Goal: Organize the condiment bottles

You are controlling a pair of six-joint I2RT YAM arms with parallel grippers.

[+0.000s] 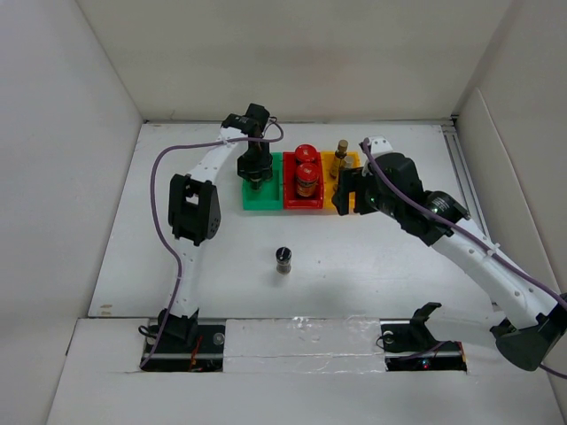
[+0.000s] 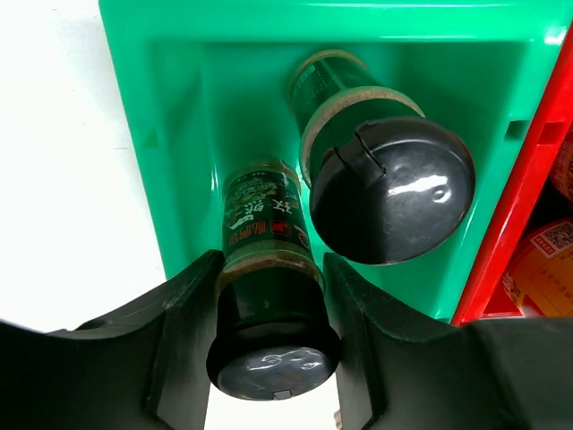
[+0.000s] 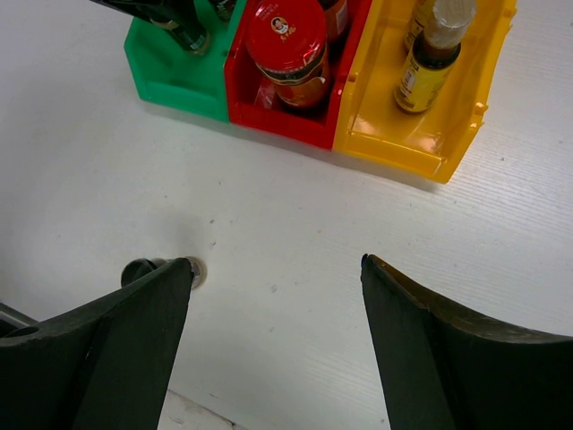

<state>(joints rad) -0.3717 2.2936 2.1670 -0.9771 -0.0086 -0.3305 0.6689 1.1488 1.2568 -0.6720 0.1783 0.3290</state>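
My left gripper [image 1: 256,175] is over the green bin [image 1: 262,200], opening around a short dark black-capped bottle [image 2: 269,296] that stands upright at the bin's open front. A second black-capped bottle [image 2: 380,179] stands deeper in the same bin. A third [image 1: 283,259] stands alone on the table; it also shows in the right wrist view [image 3: 141,268], partly behind a finger. Two red-capped jars [image 1: 307,153] [image 1: 307,177] are in the red bin [image 1: 292,202]. A slim yellow-labelled bottle [image 3: 428,63] stands in the yellow bin [image 3: 421,143], another just behind it. My right gripper [image 3: 276,269] is open and empty above the table, in front of the yellow bin.
The three bins stand side by side at the back middle of the table [image 1: 177,257]. White walls enclose the table on three sides. A purple cable [image 1: 159,195] loops along the left arm.
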